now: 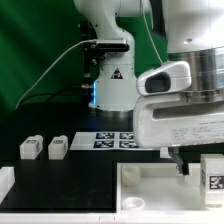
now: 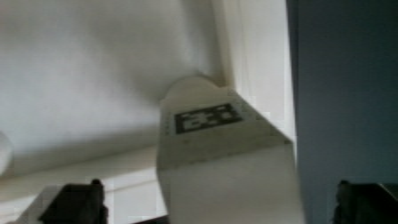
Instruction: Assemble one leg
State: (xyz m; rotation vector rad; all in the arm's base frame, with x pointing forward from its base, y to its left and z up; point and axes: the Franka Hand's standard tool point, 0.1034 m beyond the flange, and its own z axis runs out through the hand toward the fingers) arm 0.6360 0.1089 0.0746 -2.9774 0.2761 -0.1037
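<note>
In the wrist view a white leg [image 2: 222,150] with a square tag [image 2: 208,117] on its face lies between my fingers, its far end in the corner of the large white tray-like piece [image 2: 107,70]. My gripper [image 2: 217,205] is open, and both dark fingertips [image 2: 71,203] stand clear of the leg's sides. In the exterior view my gripper [image 1: 185,160] hangs low over the tray-like piece [image 1: 150,195] at the exterior view's right. A tagged leg [image 1: 213,170] shows just beside it. Two more legs [image 1: 30,148] [image 1: 57,148] sit on the black table at the exterior view's left.
The marker board [image 1: 115,139] lies flat in the middle of the table, behind the tray-like piece. The arm's white base [image 1: 112,80] stands behind it with a cable running off. Another white part [image 1: 5,182] shows at the exterior view's left edge.
</note>
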